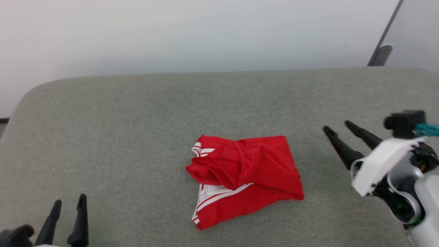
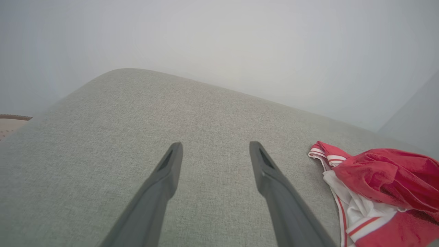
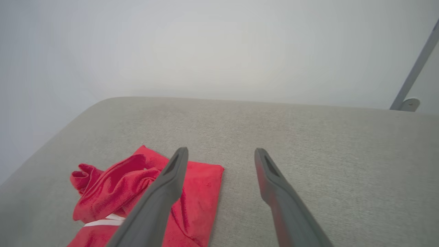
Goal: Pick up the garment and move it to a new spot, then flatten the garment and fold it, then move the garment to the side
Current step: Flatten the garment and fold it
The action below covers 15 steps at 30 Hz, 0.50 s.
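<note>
Grey-green cloth-covered table (image 1: 137, 120) noted, rounded at its far-left corner, set against a plain pale wall (image 1: 205, 34). A grey metal strut (image 1: 380, 55) with a small foot plate is seen at the upper right, behind the table's far edge.

The garment (image 1: 247, 178) is found near the middle of the table, lying on the surface in a loosely bunched, roughly square heap. Bright red cloth is rumpled and folded over itself. White sleeve ends and thin white stripes are exposed along its left side and at the near-left corner. It is held by nothing.

Left claw (image 1: 70, 199) is seen at the lower left of the head view, fingers pointing away from the robot, well apart from the garment. In the left wrist view the left claw (image 2: 216, 145) is spread wide over bare table, with nothing between the fingers. The garment (image 2: 387, 175) lies off to that view's right, clear of both fingers.

Right claw (image 1: 336, 125) is seen at the right of the head view, angled toward the upper left and spread wide. It is near the garment's right edge but apart from it. In the right wrist view the right claw (image 3: 221, 151) is likewise spread and empty. One finger is drawn across the garment (image 3: 103, 195) in that picture. Contact there cannot be told from that view, though a gap is shown in the head view.
</note>
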Available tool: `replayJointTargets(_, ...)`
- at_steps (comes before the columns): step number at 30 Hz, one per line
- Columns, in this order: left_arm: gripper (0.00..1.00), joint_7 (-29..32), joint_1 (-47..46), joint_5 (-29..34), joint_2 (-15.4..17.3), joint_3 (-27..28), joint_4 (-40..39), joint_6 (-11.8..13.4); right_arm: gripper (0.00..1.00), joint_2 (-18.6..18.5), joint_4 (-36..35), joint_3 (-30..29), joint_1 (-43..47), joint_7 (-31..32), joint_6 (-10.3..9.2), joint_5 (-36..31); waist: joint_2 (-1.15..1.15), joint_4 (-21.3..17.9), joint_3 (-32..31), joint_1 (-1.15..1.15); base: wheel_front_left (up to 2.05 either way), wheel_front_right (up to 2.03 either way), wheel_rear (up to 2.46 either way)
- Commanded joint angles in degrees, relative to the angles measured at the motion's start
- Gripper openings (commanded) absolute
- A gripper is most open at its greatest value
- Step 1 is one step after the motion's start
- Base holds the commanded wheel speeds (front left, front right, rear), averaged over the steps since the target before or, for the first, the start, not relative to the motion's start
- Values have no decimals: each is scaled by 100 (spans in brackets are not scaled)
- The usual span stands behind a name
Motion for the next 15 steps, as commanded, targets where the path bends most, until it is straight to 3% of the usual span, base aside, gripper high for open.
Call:
replayJointTargets(1,100,-20,95,49,12,35,28,-24,100,-123,59,5,138,-352,-10,-45,0,-144,-104,0,0,0,0)
replayJointTargets(9,100,-49,163,62,63,130,125,-131,100,-587,424,116,443,-1789,-10,-117,0,-280,-203,0,0,0,0)
replayJointTargets(15,100,-52,118,97,62,220,254,-232,100,-679,723,83,691,-2358,-10,-4,0,-291,-266,0,0,0,0)
